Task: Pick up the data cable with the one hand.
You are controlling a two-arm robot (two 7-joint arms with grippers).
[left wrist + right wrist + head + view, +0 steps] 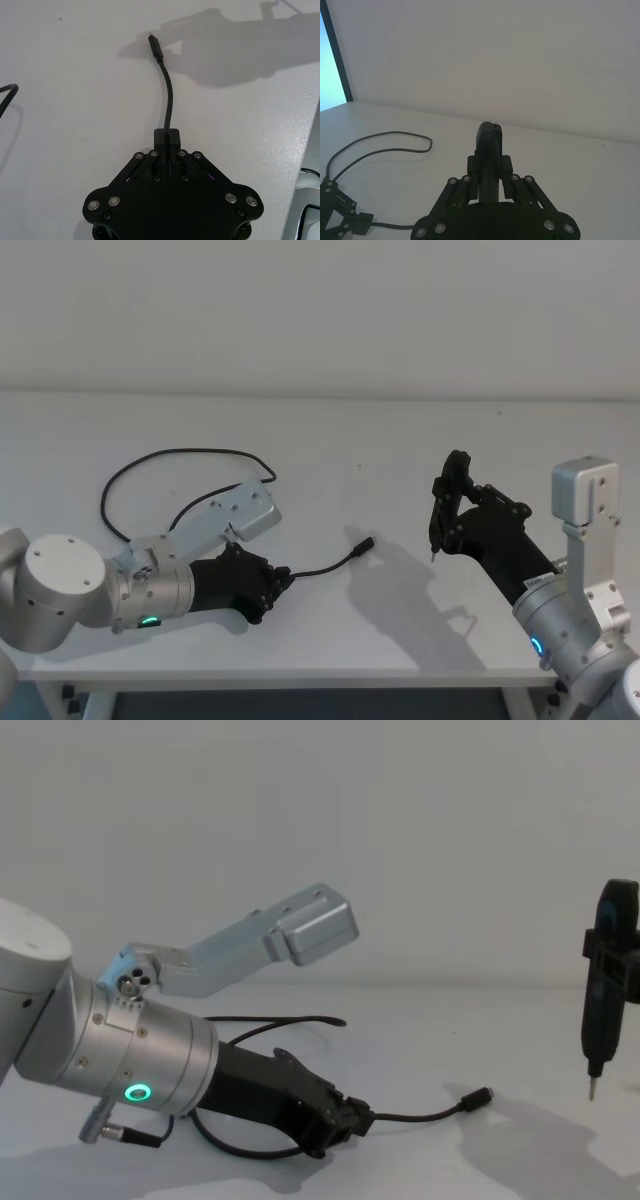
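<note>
Cable grasp, left arm. Left claw [284, 578] sits low over the white counter [400, 640], its fingers drawn together on the data cable [330, 563] and pinching it a short way back from one end. Ahead of the left claw the free stretch of cable curves out to a small dark plug [367, 542] with a metal tip; I cannot tell whether that plug touches the counter. Behind the left claw the rest of the cable lies in a wide loop partly raised off the counter, partly hidden by the arm's grey bracket [240, 510]. Right claw [450, 495] is well to the right of the left claw and raised off the counter. It is clamped around a black pen-like tool [437, 528], whose metal tip points down, clear of the surface.
</note>
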